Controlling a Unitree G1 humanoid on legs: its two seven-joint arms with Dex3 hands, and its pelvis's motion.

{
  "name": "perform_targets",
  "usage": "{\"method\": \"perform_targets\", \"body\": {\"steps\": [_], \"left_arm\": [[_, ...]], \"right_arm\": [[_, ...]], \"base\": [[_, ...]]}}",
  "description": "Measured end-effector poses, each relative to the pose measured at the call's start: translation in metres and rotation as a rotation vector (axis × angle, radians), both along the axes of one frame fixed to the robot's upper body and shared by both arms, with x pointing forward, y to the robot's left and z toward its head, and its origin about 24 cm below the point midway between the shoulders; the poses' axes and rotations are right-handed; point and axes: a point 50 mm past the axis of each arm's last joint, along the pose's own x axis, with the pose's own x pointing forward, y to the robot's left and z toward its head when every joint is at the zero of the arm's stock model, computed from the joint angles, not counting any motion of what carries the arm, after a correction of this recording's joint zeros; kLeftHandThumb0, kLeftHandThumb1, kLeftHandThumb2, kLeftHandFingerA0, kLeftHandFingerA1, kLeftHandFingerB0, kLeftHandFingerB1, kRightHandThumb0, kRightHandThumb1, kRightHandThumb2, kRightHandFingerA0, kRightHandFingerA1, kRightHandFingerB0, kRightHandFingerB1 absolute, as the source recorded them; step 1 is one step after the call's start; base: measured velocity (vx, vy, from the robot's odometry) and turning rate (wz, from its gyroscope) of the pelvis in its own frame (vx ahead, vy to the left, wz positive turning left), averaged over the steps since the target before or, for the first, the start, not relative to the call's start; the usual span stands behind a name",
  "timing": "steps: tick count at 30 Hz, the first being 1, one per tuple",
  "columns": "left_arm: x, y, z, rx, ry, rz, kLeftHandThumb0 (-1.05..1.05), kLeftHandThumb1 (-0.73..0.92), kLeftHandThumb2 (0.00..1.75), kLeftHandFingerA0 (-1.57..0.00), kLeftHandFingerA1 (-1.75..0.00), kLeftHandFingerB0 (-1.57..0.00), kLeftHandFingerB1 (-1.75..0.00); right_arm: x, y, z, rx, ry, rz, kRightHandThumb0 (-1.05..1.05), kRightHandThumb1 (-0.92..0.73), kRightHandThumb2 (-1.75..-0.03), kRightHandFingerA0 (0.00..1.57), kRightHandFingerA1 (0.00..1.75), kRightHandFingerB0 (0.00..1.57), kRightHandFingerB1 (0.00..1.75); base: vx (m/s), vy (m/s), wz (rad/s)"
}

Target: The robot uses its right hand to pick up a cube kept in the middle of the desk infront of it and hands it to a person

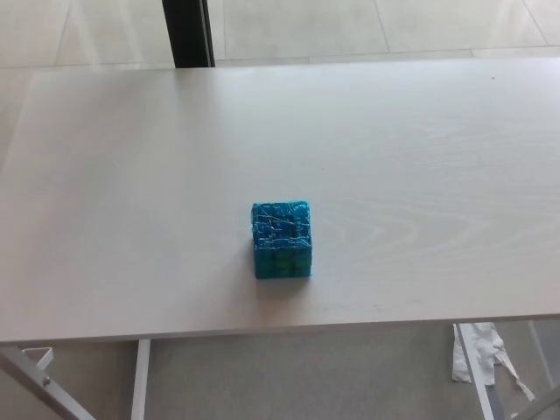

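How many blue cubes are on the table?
1. The shiny teal-blue wrapped cube sits alone near the middle of the pale wooden desk, closer to its front edge. Nothing on the desk could hide another.

- The desk point(420, 175) has a pale top that looks like wood or wood laminate, with a faint grain of curved lines on the right part. The finish is smooth and mostly matt, with only a soft sheen from the light.
- The cube point(282, 239) is blue-green and looks wrapped in a shiny film or tape; the surface is wrinkled and gives small bright reflections.
- The desk legs point(140, 381) look like metal, painted white, smooth.
- The floor point(437, 26) is of large pale tiles, smooth, with a slight gloss.
- The post point(187, 32) is black and smooth.
- The white scrap point(477, 350) looks like crumpled paper or thin plastic.
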Motion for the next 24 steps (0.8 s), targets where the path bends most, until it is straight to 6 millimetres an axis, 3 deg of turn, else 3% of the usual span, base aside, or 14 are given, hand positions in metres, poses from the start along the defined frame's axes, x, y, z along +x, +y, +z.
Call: {"method": "perform_targets", "body": {"steps": [5, 7, 9, 10, 11, 12, 13, 14, 16, 17, 19, 20, 22, 24], "left_arm": [[0.001, -0.001, -0.001, -0.022, -0.027, -0.004, -0.76, 0.66, 0.60, -0.62, -0.49, -0.48, -0.39], [0.002, -0.001, -0.001, -0.029, -0.032, -0.004, -0.76, 0.66, 0.60, -0.64, -0.51, -0.48, -0.40], [0.002, -0.002, -0.001, -0.032, -0.037, -0.003, -0.76, 0.66, 0.60, -0.64, -0.51, -0.48, -0.40], [0.003, -0.002, -0.001, -0.033, -0.041, -0.003, -0.75, 0.66, 0.60, -0.64, -0.52, -0.49, -0.41], [0.003, -0.002, -0.001, -0.034, -0.044, -0.002, -0.75, 0.67, 0.60, -0.63, -0.52, -0.48, -0.40], [0.003, -0.002, 0.000, -0.035, -0.047, -0.002, -0.75, 0.67, 0.60, -0.63, -0.51, -0.48, -0.39], [0.003, -0.002, 0.000, -0.036, -0.050, -0.002, -0.75, 0.67, 0.60, -0.62, -0.51, -0.47, -0.40], [0.003, -0.002, 0.000, -0.037, -0.051, -0.002, -0.75, 0.67, 0.60, -0.62, -0.51, -0.47, -0.40], [0.004, -0.002, 0.000, -0.039, -0.054, -0.003, -0.75, 0.67, 0.60, -0.62, -0.51, -0.47, -0.39], [0.004, -0.002, 0.000, -0.039, -0.055, -0.003, -0.74, 0.67, 0.60, -0.64, -0.51, -0.48, -0.39], [0.005, -0.002, 0.000, -0.041, -0.058, -0.005, -0.74, 0.67, 0.60, -0.64, -0.51, -0.48, -0.39], [0.005, -0.002, 0.000, -0.041, -0.059, -0.005, -0.75, 0.66, 0.60, -0.65, -0.51, -0.49, -0.39], [0.005, -0.002, 0.000, -0.042, -0.059, -0.005, -0.77, 0.66, 0.61, -0.66, -0.51, -0.49, -0.40], [0.005, -0.003, -0.001, -0.043, -0.058, -0.005, -0.76, 0.67, 0.61, -0.63, -0.50, -0.48, -0.39]], "right_arm": [[-0.002, -0.007, 0.007, -0.002, -0.059, -0.043, -0.61, -0.53, -0.56, 0.37, 0.57, 0.24, 0.40], [-0.002, -0.012, 0.013, -0.006, -0.102, -0.079, -0.60, -0.51, -0.56, 0.59, 0.61, 0.25, 0.39], [0.000, -0.015, 0.017, -0.005, -0.139, -0.115, -0.60, -0.51, -0.56, 0.59, 0.61, 0.25, 0.39], [0.001, -0.016, 0.019, -0.004, -0.158, -0.133, -0.80, -0.46, -0.80, 0.48, 0.65, 0.18, 0.47], [0.002, -0.017, 0.021, -0.006, -0.172, -0.142, -0.76, -0.44, -0.80, 0.49, 0.65, 0.21, 0.49], [0.003, -0.018, 0.023, -0.012, -0.189, -0.152, -0.64, -0.51, -0.55, 0.51, 0.60, 0.26, 0.41], [0.006, -0.019, 0.026, -0.018, -0.209, -0.165, -0.68, -0.40, -0.80, 0.44, 0.66, 0.19, 0.49], [0.008, -0.020, 0.028, -0.021, -0.221, -0.172, -0.68, -0.40, -0.80, 0.44, 0.66, 0.19, 0.49], [0.014, -0.021, 0.034, -0.031, -0.260, -0.185, -0.62, -0.51, -0.56, 0.59, 0.65, 0.25, 0.36], [0.020, -0.022, 0.040, -0.041, -0.297, -0.187, -0.79, -0.47, -0.78, 0.50, 0.59, 0.18, 0.39], [0.034, -0.022, 0.054, -0.062, -0.371, -0.179, -0.79, -0.47, -0.78, 0.50, 0.59, 0.18, 0.39], [0.038, -0.021, 0.058, -0.067, -0.390, -0.176, -0.61, -0.45, -0.76, 0.31, 0.46, 0.16, 0.40], [0.051, -0.018, 0.071, -0.081, -0.453, -0.157, -0.60, -0.47, -0.75, 0.24, 0.44, 0.15, 0.40], [0.069, -0.011, 0.089, -0.102, -0.532, -0.112, -0.64, -0.46, -0.78, 0.28, 0.50, 0.13, 0.40]], "base": [[0.00, 0.000, 0.00], [0.00, 0.000, 0.00], [0.00, 0.000, 0.00], [0.00, 0.000, 0.00], [0.00, 0.000, 0.00], [0.00, 0.000, 0.00], [0.00, 0.000, 0.00], [0.00, 0.000, 0.00], [0.00, 0.000, 0.00], [0.00, 0.000, 0.00], [0.00, 0.000, 0.00], [0.00, 0.000, 0.00], [0.00, 0.000, 0.00], [0.00, 0.000, 0.00]]}}
